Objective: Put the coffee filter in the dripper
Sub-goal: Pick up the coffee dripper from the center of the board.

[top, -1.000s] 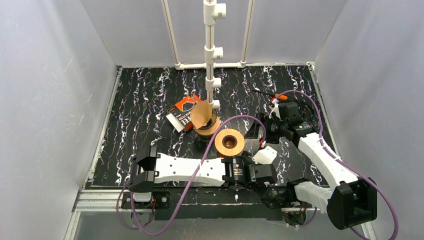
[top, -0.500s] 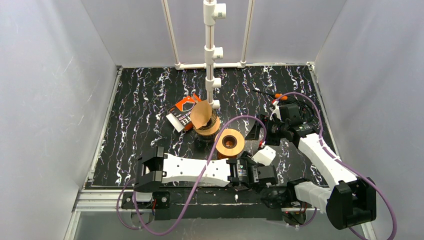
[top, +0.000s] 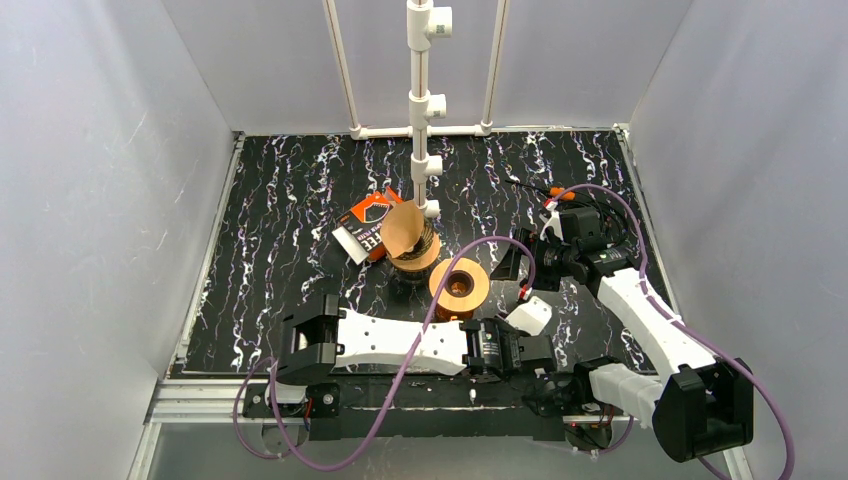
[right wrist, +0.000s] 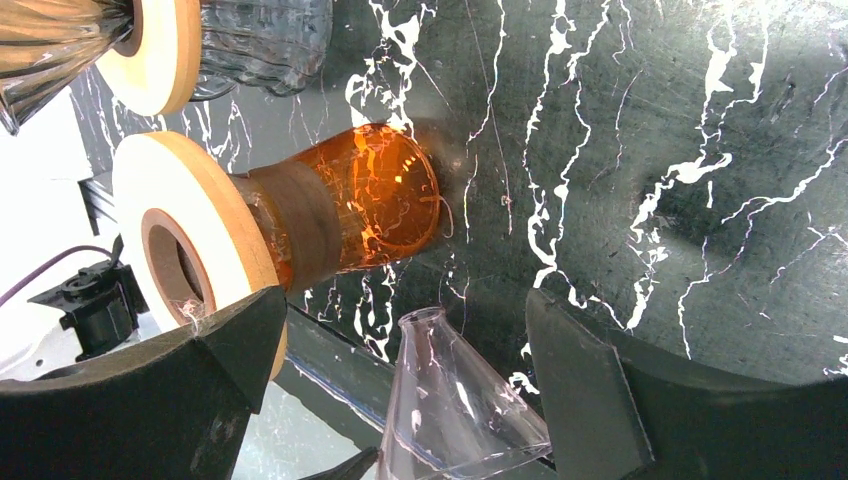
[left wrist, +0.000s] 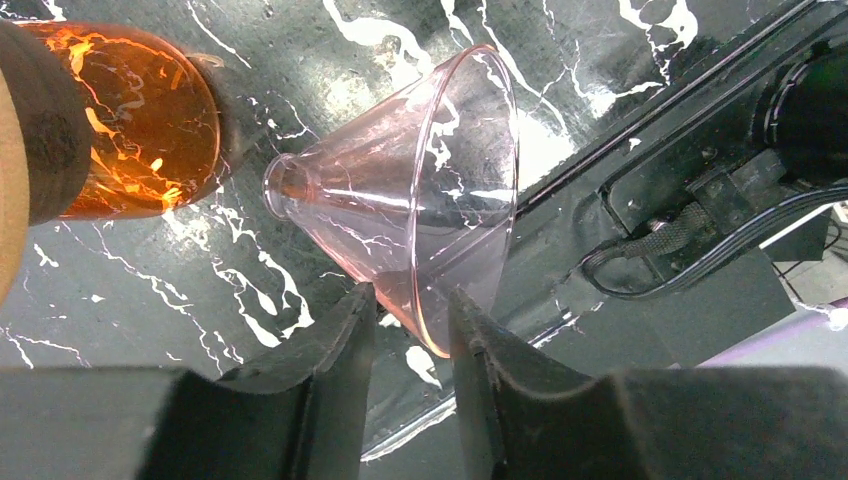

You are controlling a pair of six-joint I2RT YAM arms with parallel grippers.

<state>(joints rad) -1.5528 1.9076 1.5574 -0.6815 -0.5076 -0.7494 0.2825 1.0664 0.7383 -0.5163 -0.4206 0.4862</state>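
Lying on its side just in front of the amber carafe [top: 459, 284], the clear plastic dripper [left wrist: 440, 190] has its rim between your left gripper's [left wrist: 410, 300] jaws. They stand narrowly apart, and you cannot tell whether they pinch it. Your right gripper [right wrist: 400, 310] hangs right of the carafe, jaws wide apart, holding nothing. The brown coffee filter [top: 405, 228] stands in a ribbed glass vessel [right wrist: 270, 40] just behind the carafe.

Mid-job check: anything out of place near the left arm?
Yes. The clear dripper lies tipped on its side by the table's near edge, narrow end toward the amber carafe, not seated on it. The left fingers straddle its rim.
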